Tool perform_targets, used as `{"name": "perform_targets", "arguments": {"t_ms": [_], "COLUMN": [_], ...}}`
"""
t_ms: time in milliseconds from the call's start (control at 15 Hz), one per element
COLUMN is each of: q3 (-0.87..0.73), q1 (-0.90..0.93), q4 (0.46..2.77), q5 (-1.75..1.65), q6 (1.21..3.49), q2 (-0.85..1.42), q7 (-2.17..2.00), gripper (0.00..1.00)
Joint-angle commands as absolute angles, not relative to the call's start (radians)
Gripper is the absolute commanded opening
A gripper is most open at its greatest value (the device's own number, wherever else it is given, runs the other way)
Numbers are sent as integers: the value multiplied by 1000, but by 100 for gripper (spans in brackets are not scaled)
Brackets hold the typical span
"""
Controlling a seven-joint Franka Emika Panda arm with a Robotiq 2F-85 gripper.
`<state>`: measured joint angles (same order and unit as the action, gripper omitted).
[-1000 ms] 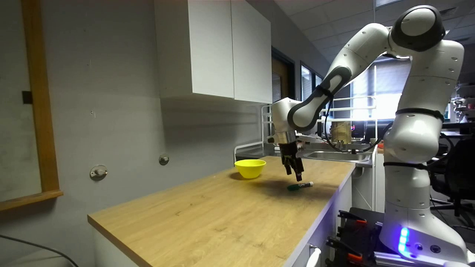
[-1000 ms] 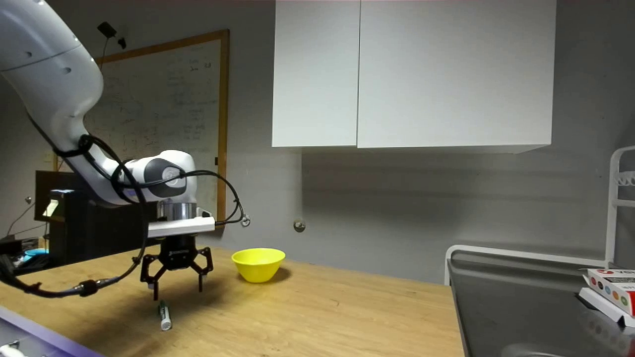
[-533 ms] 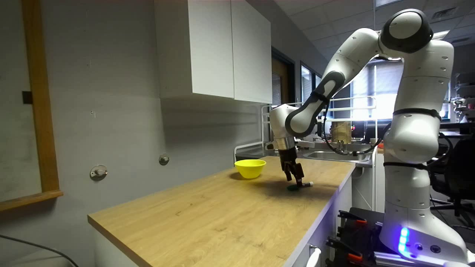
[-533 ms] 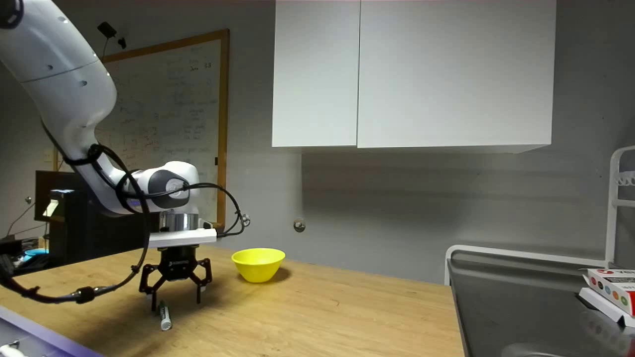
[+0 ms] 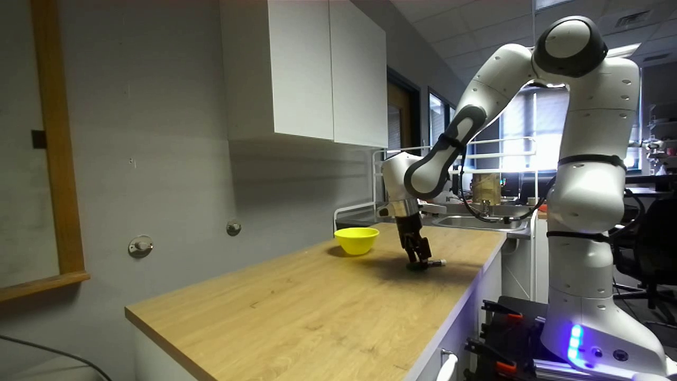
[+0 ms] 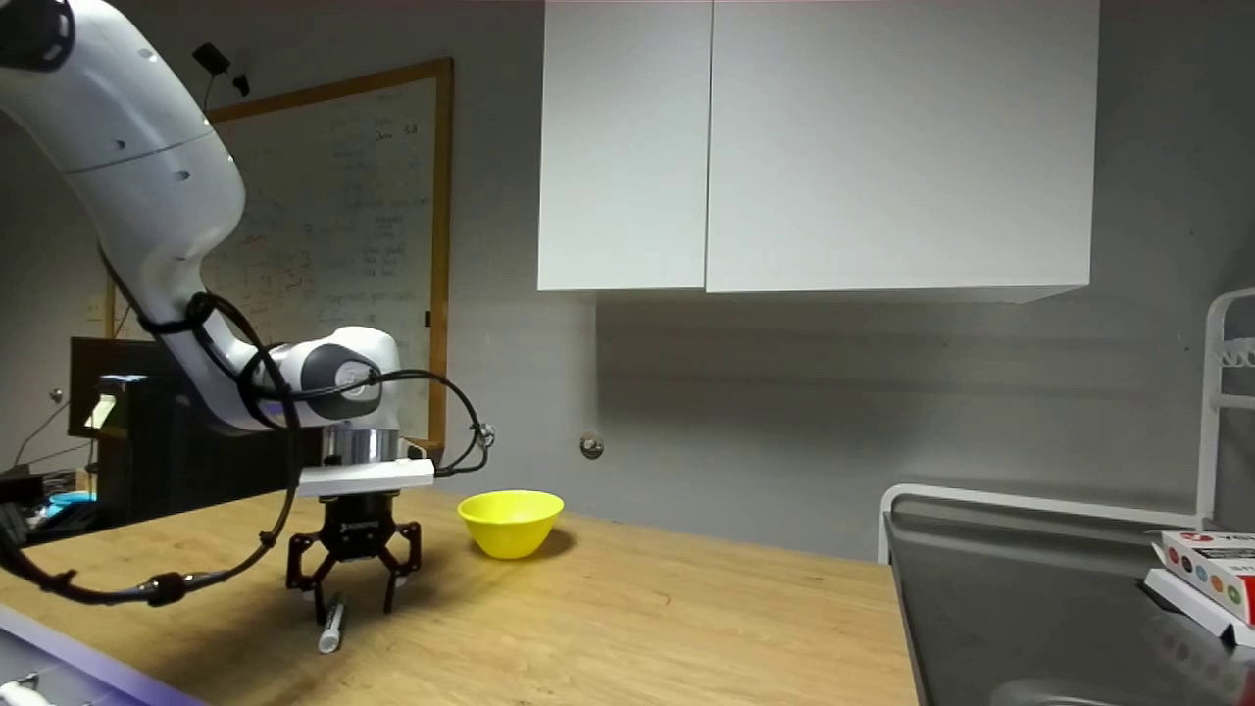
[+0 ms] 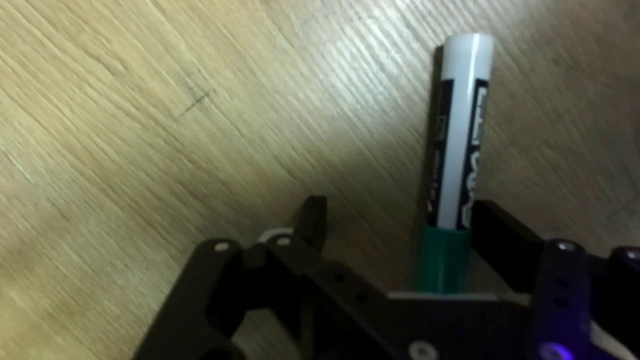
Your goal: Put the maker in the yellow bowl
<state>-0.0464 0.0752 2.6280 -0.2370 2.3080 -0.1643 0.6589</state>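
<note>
Fingers [image 7: 507,245] apart, and my black two-fingered gripper [image 7: 400,225] straddles the slim green-capped white marker [image 7: 459,150]!
It's lying on the pale wood-grain counter [image 6: 686,618], closer to one finger than the other; touching or not, I can't tell. Over by the grey wall [image 6: 765,422] sits the smooth round yellow bowl [image 6: 510,529], apart from me; a black cable [image 6: 165,589] droops beside me, a white cabinet [image 6: 892,147] hangs above, a colour-dotted white box [image 6: 1201,564] lies past the counter's end.
</note>
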Motion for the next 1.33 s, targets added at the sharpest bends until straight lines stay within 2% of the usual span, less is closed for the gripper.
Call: {"name": "perform_targets", "arguments": {"t_ms": [0,267,333,400,467,800,1267], "q3": [-38,-35,-35,-34,-29,-10,25], "q1": [65,63,62,61,56,16,-41], "q4": [2622,2624,2624,2626,2630,2619,2492], "q5": [-227,-234,-236,-242,-264,-379,-376], "q6": [2323,2317,2314,2314,2317,2336,2284], "q2": [-152,-180,-188,-202,-214,-312,-435], "q7": [670,656,649,640,608,347,80], "gripper": [46,14,9,8,13,13,13]}}
